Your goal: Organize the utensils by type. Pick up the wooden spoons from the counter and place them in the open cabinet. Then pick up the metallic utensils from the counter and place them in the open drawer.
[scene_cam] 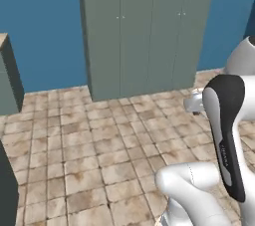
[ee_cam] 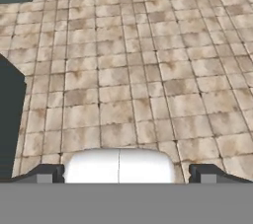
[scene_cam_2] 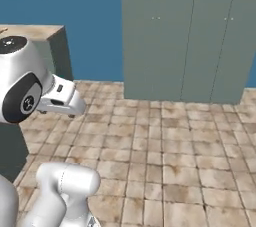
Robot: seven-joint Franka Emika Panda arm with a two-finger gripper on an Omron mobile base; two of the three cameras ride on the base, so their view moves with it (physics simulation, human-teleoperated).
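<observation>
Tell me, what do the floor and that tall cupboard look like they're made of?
The floor looks like matte stone or ceramic tile: beige-brown squares with mottled stains and dark grout lines. The tall cupboard looks like painted wood or laminate: flat grey-green doors, smooth and even, with tiny knobs. Being rendered, neither is certain.

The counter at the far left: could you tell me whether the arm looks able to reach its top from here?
Probably not. The counter stands off to the left across bare tiled floor, and the open claw points down at floor tiles. The base would likely have to drive closer.
</observation>
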